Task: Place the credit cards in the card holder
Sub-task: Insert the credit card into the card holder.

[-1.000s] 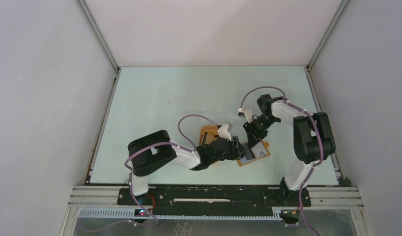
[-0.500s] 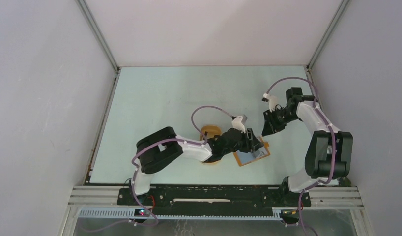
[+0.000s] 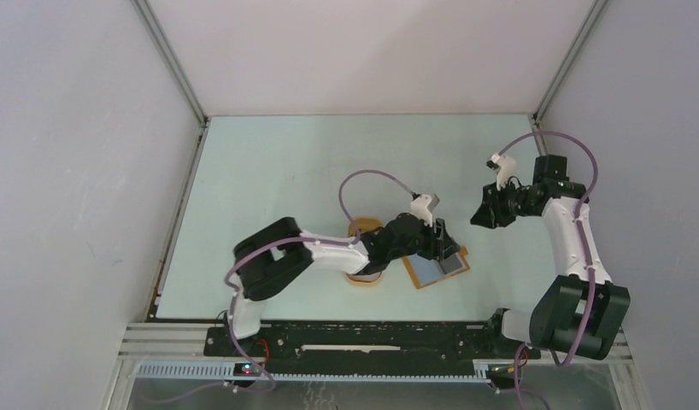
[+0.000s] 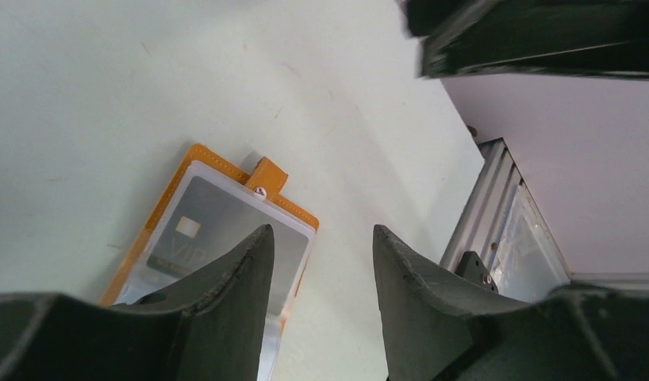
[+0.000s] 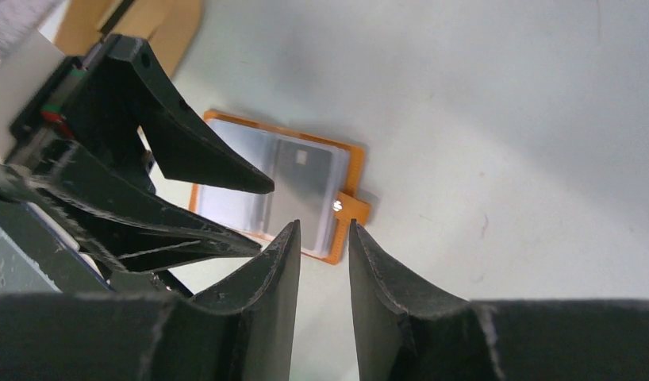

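Card holder [image 3: 435, 270] lying open on the table [image 3: 286, 171] near its front edge, grey credit card [image 4: 201, 228] in its clear slot (chip showing), left gripper [image 4: 321, 234] over it, fingers spread, empty, right gripper [image 5: 323, 226] off right, fingers slightly parted, holding nothing

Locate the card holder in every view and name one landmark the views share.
Top external: card holder lies open just right of centre.
Left wrist: card holder sits lower left.
Right wrist: card holder sits centre-left.
Shared landmark: the orange snap tab sticking out from one edge of the holder.
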`<state>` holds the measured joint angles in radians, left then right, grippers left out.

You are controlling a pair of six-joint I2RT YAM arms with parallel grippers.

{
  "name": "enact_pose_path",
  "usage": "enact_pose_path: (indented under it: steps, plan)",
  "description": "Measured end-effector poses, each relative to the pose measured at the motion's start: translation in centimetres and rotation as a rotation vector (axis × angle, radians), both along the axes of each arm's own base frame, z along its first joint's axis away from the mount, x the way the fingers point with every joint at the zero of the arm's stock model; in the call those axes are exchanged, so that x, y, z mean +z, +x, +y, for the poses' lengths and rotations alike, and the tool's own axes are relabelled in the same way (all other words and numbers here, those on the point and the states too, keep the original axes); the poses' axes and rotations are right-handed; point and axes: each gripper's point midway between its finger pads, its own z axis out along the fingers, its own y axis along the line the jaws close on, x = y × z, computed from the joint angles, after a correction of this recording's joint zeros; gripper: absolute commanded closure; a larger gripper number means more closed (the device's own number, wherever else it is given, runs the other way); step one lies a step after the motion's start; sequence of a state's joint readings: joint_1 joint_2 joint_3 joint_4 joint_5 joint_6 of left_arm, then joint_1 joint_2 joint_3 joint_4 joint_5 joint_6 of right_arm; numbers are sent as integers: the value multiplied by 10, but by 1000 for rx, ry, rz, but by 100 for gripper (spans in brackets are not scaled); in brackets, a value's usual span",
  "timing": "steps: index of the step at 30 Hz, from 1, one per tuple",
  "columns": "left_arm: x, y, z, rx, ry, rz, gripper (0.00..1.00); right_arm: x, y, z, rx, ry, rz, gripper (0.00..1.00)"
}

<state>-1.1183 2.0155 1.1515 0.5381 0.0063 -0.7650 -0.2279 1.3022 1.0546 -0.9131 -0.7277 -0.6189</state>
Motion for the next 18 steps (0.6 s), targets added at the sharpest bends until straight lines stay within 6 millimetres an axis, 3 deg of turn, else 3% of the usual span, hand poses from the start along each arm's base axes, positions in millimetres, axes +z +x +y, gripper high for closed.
enact_pose_path:
  steps: [9,11,15,18]
  plan:
    - [115,-9,87,68,-55,-322,44,8,-27,55,268,94,-60,60]
    - [130,-7,102,100,-38,-365,44,9,-33,69,329,91,-73,59]
    - [120,1,129,158,102,-396,43,14,-44,94,439,77,-113,57]
    - [88,6,161,200,311,-394,37,17,-49,105,482,54,-143,57]
